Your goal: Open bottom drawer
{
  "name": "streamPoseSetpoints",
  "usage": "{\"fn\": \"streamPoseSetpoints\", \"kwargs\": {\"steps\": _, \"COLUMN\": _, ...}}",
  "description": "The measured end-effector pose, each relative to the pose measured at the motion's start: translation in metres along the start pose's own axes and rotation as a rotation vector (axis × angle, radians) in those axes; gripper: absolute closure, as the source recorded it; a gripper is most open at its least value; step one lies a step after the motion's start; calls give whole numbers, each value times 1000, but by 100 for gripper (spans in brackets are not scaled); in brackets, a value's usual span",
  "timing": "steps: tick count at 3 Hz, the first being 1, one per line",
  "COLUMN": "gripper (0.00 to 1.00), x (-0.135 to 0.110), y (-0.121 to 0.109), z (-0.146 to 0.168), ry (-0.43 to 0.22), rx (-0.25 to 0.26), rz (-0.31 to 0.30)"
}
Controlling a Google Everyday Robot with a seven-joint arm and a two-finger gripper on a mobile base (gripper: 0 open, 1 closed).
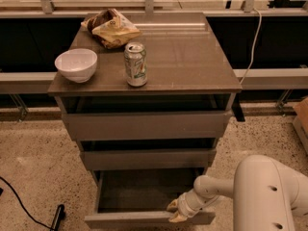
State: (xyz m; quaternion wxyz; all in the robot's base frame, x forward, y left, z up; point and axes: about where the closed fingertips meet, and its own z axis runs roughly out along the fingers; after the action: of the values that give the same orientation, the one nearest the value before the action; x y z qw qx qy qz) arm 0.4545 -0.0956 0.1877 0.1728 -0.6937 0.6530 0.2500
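The bottom drawer (144,219) is the lowest, slimmest grey-brown front of the cabinet. It stands pulled out, and its shallow grey tray (139,190) shows empty inside. My gripper (175,211) is at the right part of the drawer's front edge, with its yellowish fingertips (172,206) against the top of the front panel. My white arm (264,191) comes in from the lower right. The top drawer (144,124) and the middle drawer (147,159) are pushed in.
On the cabinet top (192,66) stand a white bowl (76,65), a drink can (135,64) and a crumpled snack bag (110,27). A black cable (24,206) lies on the speckled floor at the left. A dark counter front runs behind.
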Motion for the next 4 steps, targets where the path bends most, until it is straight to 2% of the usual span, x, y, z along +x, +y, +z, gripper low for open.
{"fn": "streamPoseSetpoints", "kwargs": {"steps": 1, "gripper": 66, "x": -9, "y": 16, "z": -11, "ry": 7, "rx": -11, "rz": -14}}
{"fn": "streamPoseSetpoints", "kwargs": {"steps": 2, "gripper": 52, "x": -11, "y": 22, "z": -16, "ry": 3, "rx": -12, "rz": -14}}
{"fn": "streamPoseSetpoints", "kwargs": {"steps": 3, "gripper": 28, "x": -10, "y": 21, "z": -23, "ry": -13, "rx": 19, "rz": -9}}
{"fn": "streamPoseSetpoints", "kwargs": {"steps": 4, "gripper": 5, "x": -13, "y": 20, "z": -39, "ry": -12, "rx": 75, "rz": -22}}
